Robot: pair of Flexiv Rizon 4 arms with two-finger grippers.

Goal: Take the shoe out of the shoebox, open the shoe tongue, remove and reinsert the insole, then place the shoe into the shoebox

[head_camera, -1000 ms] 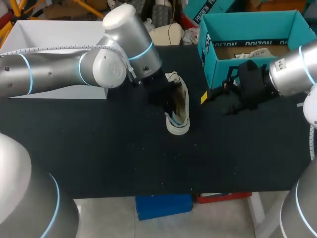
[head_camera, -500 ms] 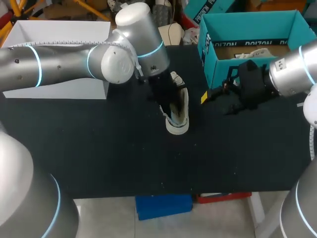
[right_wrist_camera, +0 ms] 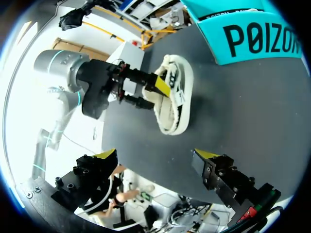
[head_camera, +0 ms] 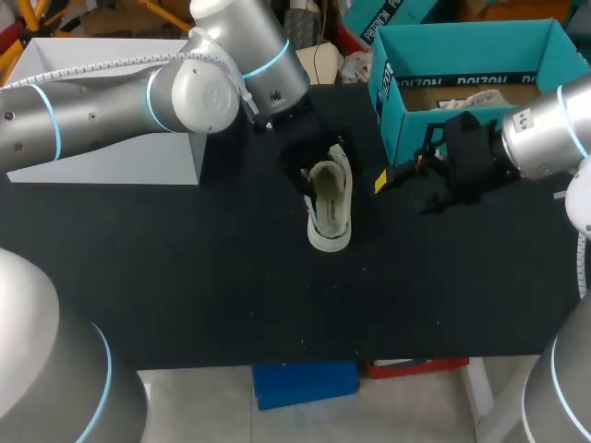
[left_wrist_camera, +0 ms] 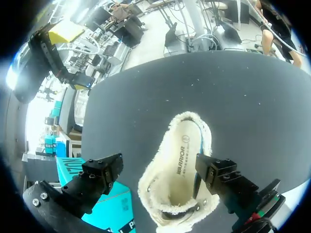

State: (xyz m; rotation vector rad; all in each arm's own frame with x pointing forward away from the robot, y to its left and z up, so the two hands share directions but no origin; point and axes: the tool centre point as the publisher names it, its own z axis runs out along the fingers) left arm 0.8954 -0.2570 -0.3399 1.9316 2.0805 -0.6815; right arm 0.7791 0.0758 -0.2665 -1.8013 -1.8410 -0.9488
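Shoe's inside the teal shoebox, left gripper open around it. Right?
Not quite. The head view shows the shoe on the black table, outside the teal shoebox. The left gripper is open around it, as you said.

Even overhead light is washing the black table (head_camera: 185, 277), which is swallowing nearly every shadow. Soft highlights are gleaming on the silver shell of the left arm (head_camera: 92, 111). The pale shoe (head_camera: 330, 208) is standing out brightly against the dark cloth. In the right wrist view, white glare is blowing out the room behind the left arm.
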